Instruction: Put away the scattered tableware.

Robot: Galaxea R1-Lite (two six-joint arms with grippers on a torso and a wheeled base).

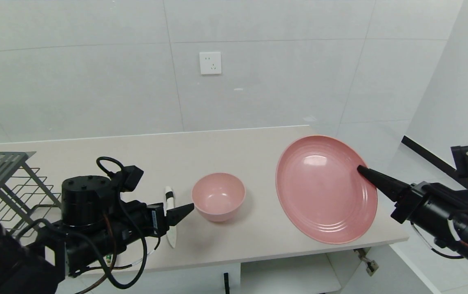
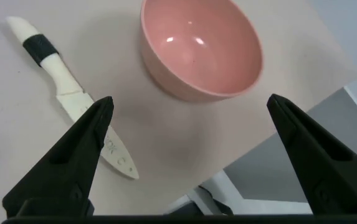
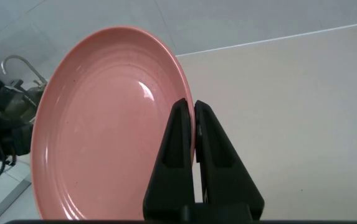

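The pink plate [image 1: 324, 192] stands tilted at the right end of the desk [image 1: 238, 155], at 3 o'clock from the pink bowl [image 1: 218, 196], its rim clamped in the right gripper [image 1: 360, 168]. The left gripper [image 2: 189, 99] is spread open at the bowl's 9 o'clock, over the white knife [image 1: 169, 196]. A wire rack [image 1: 9, 179] stands farther out at 9 o'clock.

wall [image 1: 95, 81]: white tiles | socket [image 1: 210, 63]: white, on wall | counter [image 1: 226, 151]: beige, against wall
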